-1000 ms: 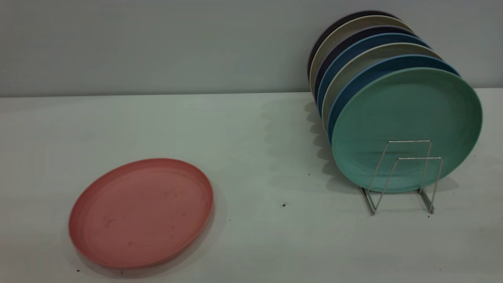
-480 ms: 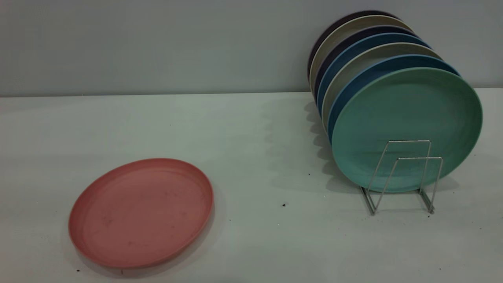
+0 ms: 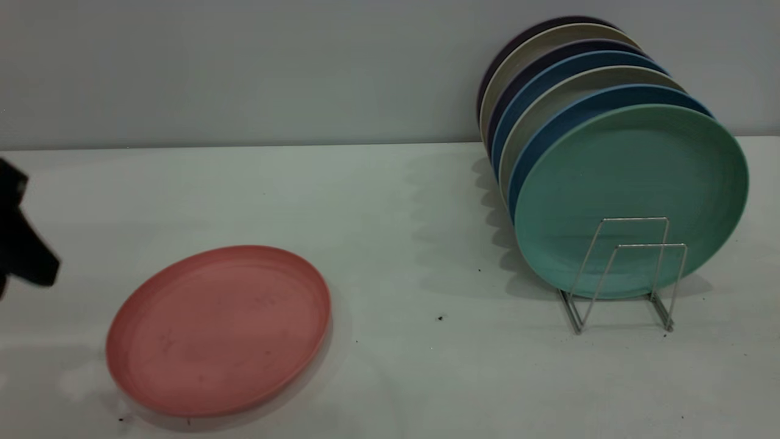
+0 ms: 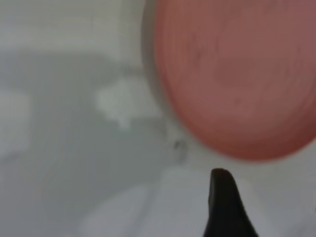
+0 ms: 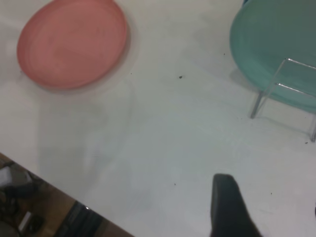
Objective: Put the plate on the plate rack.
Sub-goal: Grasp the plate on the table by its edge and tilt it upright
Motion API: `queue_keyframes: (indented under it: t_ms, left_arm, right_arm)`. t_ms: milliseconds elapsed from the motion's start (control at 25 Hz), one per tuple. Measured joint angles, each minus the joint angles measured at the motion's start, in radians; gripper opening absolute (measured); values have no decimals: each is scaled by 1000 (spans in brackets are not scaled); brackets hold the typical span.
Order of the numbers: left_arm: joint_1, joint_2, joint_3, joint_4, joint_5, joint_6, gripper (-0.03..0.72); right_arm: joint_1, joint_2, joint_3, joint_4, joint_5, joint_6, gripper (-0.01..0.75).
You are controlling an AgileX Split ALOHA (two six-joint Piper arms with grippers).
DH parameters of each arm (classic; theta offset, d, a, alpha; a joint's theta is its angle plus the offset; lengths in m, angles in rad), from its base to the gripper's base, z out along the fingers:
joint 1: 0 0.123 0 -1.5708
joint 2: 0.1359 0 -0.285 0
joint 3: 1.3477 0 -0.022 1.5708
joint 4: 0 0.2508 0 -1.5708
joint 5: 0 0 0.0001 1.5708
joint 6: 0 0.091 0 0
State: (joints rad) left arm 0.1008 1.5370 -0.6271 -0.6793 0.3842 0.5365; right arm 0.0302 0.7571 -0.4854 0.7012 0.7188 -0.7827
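Left gripper (image 3: 24, 256) now in view at table's 9 o'clock edge, jaw state unclear – plate (image 3: 219, 329) flat at 7 o'clock, untouched; plate rack (image 3: 627, 274) at 3 o'clock; grasp, placement both pending

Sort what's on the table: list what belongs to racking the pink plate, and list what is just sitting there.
Belongs to the job:
- salmon-pink plate, flat on the table
- wire plate rack, front slots free
- left gripper, at the table's left edge beside the plate

Just sitting there:
- mint-green plate, upright in the rack
- blue, beige and dark plates racked behind it
- dark specks on the table
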Motion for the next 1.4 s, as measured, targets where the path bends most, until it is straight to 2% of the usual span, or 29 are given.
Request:
queue_keyframes:
  t_ms: [200, 400, 920, 1400]
  left_arm:
    - [50, 185, -82, -264, 3, 264, 464]
    - [55, 324, -99, -430, -59, 427, 464]
    - [55, 502, -110, -658, -93, 655, 464]
    - [55, 596, -110, -963, -57, 901, 449]
  right_arm:
    - [0, 0, 0, 0, -1, -2, 433]
    - [0, 0, 0, 0, -1, -2, 433]
    - [0, 0, 0, 0, -13, -3, 433]
    - [0, 0, 0, 0, -16, -3, 434]
